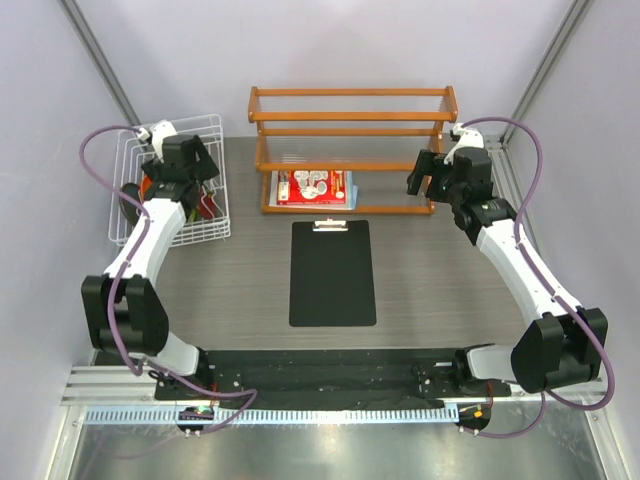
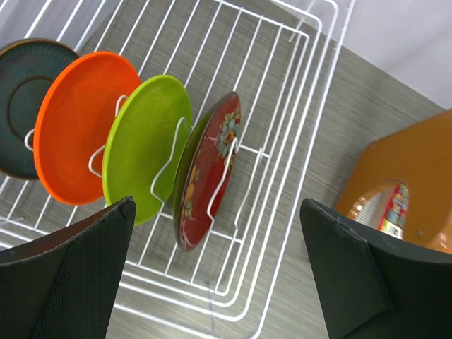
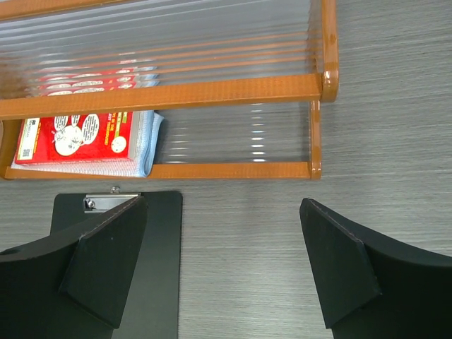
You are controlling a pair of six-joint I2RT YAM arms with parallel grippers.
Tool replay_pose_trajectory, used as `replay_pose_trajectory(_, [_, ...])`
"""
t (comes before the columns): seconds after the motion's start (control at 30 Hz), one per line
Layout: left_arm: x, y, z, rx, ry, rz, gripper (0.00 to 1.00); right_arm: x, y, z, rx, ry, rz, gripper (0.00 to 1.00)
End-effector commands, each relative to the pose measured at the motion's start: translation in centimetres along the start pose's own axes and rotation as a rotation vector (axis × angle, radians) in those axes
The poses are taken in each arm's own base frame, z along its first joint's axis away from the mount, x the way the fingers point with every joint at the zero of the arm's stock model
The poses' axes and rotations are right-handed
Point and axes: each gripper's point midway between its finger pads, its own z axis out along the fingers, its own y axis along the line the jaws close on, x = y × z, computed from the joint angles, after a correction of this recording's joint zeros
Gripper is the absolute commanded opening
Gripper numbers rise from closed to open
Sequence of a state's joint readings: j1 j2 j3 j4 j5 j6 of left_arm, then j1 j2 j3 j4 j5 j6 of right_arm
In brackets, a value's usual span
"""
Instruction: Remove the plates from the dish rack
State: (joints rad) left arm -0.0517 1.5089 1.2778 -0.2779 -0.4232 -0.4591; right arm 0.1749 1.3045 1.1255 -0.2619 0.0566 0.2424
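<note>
As the teal plate (image 2: 21,99), orange plate (image 2: 78,120), lime green plate (image 2: 145,148) and dark red plate (image 2: 208,176) stand on edge in the dish rack (image 2: 275,141), the left tool (image 2: 215,212) hangs over them wide open, empty; the right tool (image 3: 222,205) gapes empty before the wooden shelf (image 3: 212,90)
</note>
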Motion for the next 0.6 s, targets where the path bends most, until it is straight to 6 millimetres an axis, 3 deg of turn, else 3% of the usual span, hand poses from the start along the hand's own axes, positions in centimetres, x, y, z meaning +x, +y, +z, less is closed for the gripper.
replay_pose_trajectory(0.0, [-2.8,0.0,1.7,-0.052,-0.095,-0.011,0.96,-1.0,0.4,-0.1,-0.018,-0.04,-0.028,0.93])
replay_pose_trajectory(0.07, [-2.8,-0.2,2.5,-0.049,-0.088,-0.011,0.95,-0.8,0.1,0.1,-0.007,-0.035,-0.033,0.92])
replay_pose_trajectory(0.23, [-0.8,-0.4,4.8,-0.063,-0.019,0.004,0.88,-0.2,0.1,0.9,-0.003,-0.013,-0.041,0.85])
replay_pose_trajectory(0.47, [1.5,0.6,6.1,-0.074,0.026,-0.043,0.84,0.5,-0.1,1.7,0.003,0.011,-0.045,0.85])
replay_pose_trajectory(0.5, [1.5,2.0,6.5,-0.096,0.029,-0.054,0.83,0.5,-0.1,1.7,0.001,0.013,-0.045,0.85])
replay_pose_trajectory(0.57, [2.1,2.3,7.0,-0.098,0.044,-0.066,0.77,0.7,-0.1,1.9,0.0,0.018,-0.047,0.83])
